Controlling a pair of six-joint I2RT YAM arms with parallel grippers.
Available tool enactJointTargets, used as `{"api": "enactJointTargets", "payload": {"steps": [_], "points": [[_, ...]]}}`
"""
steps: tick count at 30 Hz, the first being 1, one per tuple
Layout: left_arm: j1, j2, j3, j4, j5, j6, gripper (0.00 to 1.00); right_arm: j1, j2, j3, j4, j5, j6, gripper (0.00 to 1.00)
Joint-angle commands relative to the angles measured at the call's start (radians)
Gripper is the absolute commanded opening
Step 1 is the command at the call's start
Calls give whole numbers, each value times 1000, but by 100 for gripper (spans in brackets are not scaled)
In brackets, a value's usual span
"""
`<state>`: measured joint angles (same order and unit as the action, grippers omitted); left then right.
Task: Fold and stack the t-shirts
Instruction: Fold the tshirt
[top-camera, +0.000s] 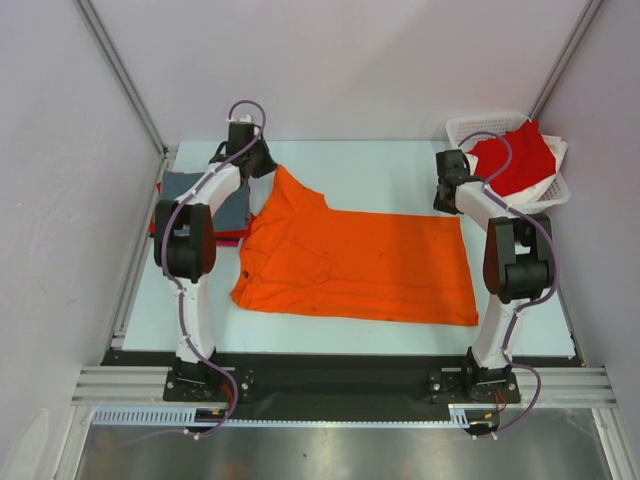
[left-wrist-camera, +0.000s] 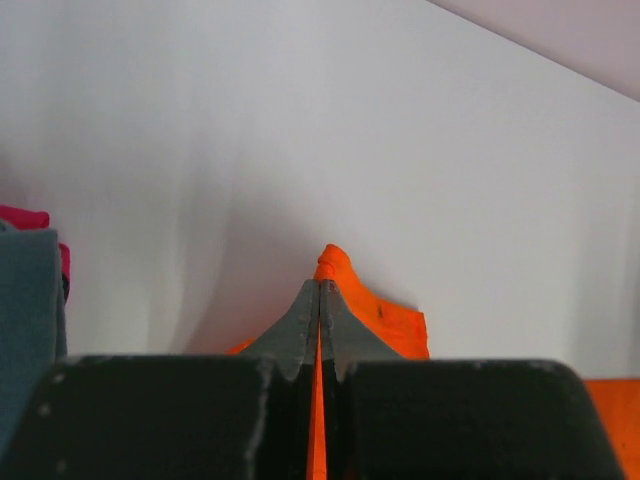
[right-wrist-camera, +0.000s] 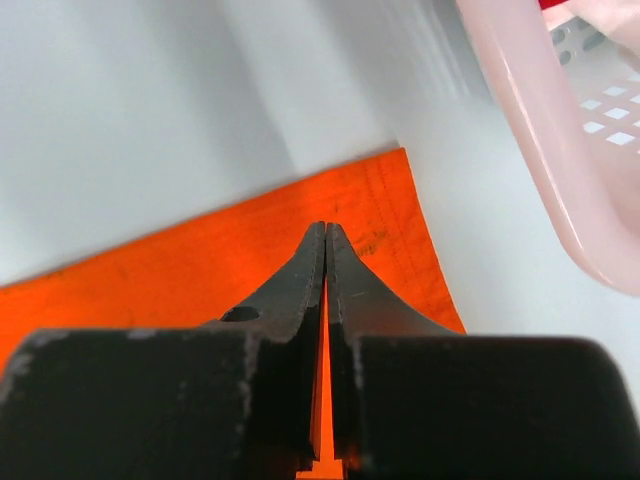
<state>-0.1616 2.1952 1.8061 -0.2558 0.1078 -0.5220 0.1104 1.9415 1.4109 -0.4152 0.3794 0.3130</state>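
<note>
Top external, orange t-shirt (top-camera: 360, 265) spread flat

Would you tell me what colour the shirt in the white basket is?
The shirt in the basket is red, clearest from the top external view.

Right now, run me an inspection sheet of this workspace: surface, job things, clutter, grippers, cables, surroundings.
Surface: pale table, level.
Job's things: orange t-shirt spread mid-table; grey t-shirt folded far left on magenta cloth; red t-shirt heaped in the white lattice basket.
Clutter: that basket, far right corner; nothing else seen.
Grippers: left gripper jaws shut on the orange t-shirt's far left corner; right gripper jaws shut on its far right hem.
Cables: mauve cables loop along both arms.
Surroundings: white walls, aluminium frame.
</note>
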Motion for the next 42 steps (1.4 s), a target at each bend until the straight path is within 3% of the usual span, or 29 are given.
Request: {"api": "enactJointTargets", "payload": {"steps": [1, 4, 5, 6, 9, 20, 34, 36, 37, 40, 42], "points": [[-4, -97, -59, 58, -17, 17, 0, 9, -55, -21, 9, -10, 3, 0], [-4, -103, -65, 59, -10, 22, 0, 11, -55, -21, 1, -5, 3, 0], [-4, -101, -65, 61, -4, 23, 0, 11, -56, -20, 0, 12, 3, 7], [-4, -98, -65, 59, -2, 24, 0, 11, -55, -20, -2, 21, 1, 29], [-4, -88, -59, 59, -2, 22, 0, 11, -38, -12, 0, 62, -9, 44], [71, -34, 4, 23, -37, -6, 0, 11, 17, 8, 33, 41, -8, 52], [100, 69, 117, -20, 9, 8, 0, 6, 123, 117, 23, 29, -22, 54], [93, 84, 136, -36, 29, 14, 16, 2, 132, 125, 19, 24, -17, 54], [86, 89, 144, -46, 24, 19, 35, 0, 134, 123, 19, 30, -15, 54], [60, 81, 130, -57, 7, 42, 56, -5, 139, 111, 21, 41, -14, 55], [44, 77, 112, -59, 1, 46, 64, -9, 142, 97, 27, 38, -11, 56]]}}
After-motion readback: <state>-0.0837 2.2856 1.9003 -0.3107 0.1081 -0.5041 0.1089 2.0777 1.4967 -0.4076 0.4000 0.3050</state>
